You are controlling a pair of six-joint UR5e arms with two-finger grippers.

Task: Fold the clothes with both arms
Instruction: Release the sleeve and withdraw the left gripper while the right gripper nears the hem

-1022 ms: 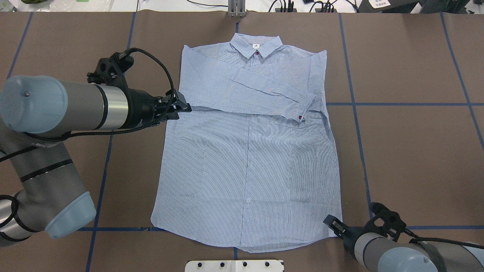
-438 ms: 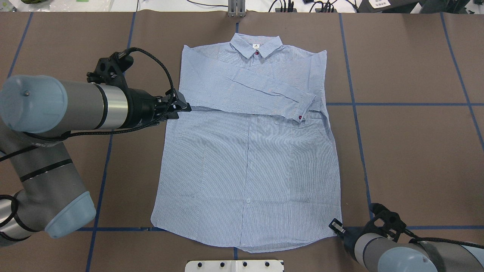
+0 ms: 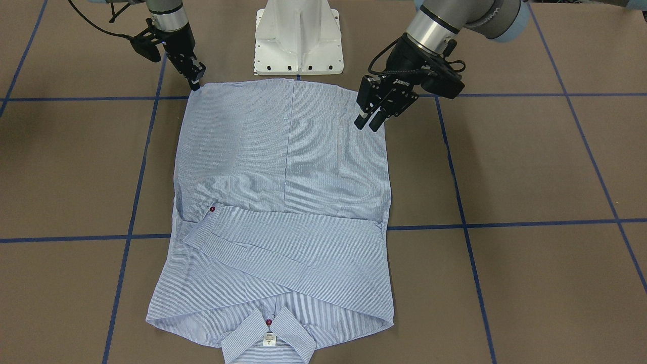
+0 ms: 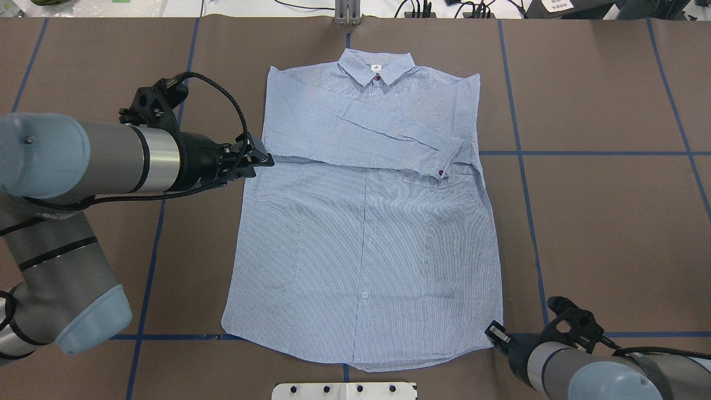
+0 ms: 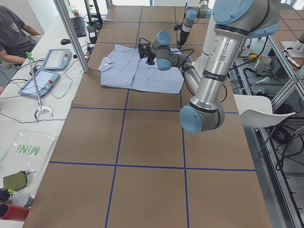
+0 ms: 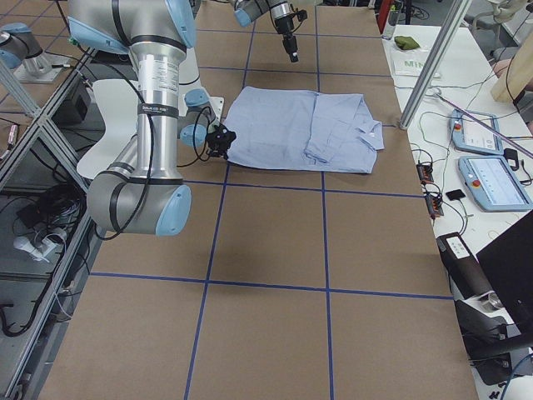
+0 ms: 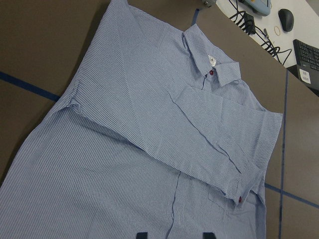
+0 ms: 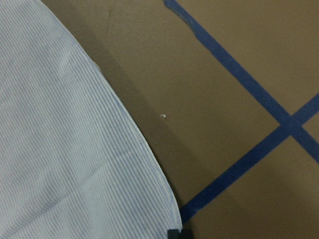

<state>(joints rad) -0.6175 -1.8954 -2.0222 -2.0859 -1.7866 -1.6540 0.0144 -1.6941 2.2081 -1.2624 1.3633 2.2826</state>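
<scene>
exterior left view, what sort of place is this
Probably a robotics lab: left arm and right arm at a table with a tape grid, a teach pendant and keyboard alongside.

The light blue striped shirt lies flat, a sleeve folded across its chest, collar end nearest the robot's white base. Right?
No. The light blue striped shirt lies flat, a sleeve folded across its chest, but its hem, not its collar, is nearest the white pedestal base; the exterior front-facing view shows it.
</scene>
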